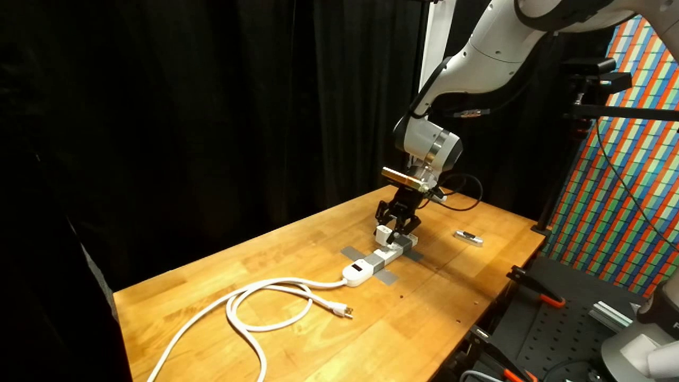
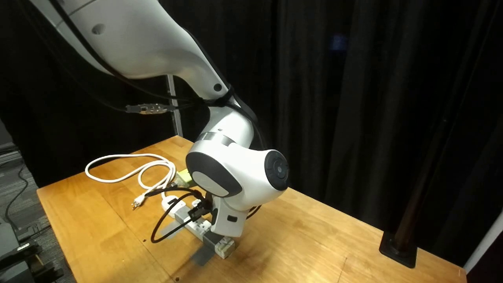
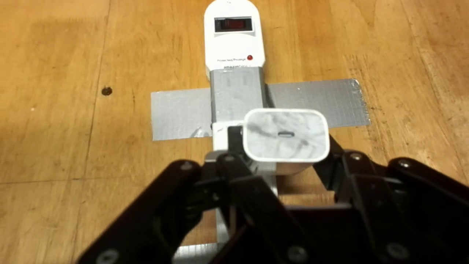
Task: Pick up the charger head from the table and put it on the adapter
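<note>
Jaws pinch the charger head (image 3: 286, 138), its edge jutting past the adapter (image 3: 234, 47) in wrist view; counter (image 3: 51, 139) spreads wide both sides!

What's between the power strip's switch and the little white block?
In the wrist view, from switch to block: red light and lettering, then grey tape over the strip.

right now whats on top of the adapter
Two bands of tape cross the adapter. The charger, held in the jaws, overlaps it in the wrist view; whether they touch is unclear. The surface under the tape is covered, and the jaws hide more.
</note>
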Tool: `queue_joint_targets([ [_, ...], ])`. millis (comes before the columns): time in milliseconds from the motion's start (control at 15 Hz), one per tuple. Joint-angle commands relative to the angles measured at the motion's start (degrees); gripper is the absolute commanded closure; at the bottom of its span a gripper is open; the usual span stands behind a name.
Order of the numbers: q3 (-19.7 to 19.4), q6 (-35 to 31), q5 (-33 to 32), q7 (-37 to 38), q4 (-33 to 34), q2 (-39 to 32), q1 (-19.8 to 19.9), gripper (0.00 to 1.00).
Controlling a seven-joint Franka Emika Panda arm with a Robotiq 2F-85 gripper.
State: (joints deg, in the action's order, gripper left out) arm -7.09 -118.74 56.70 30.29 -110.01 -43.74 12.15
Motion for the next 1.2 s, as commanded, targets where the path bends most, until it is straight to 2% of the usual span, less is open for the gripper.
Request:
queue_joint_targets([
  [0,-1.8,3.9,-1.4,1.2,-1.8,3.5,-1.1,0.77],
  [533,-2.0,5.1,-0.9,0.2,-3.5,3.6,-1.9,0.77],
  [1133,-0.8,-7.1,5.3,-6.1,-7.0,3.8,-3.1,0.77],
])
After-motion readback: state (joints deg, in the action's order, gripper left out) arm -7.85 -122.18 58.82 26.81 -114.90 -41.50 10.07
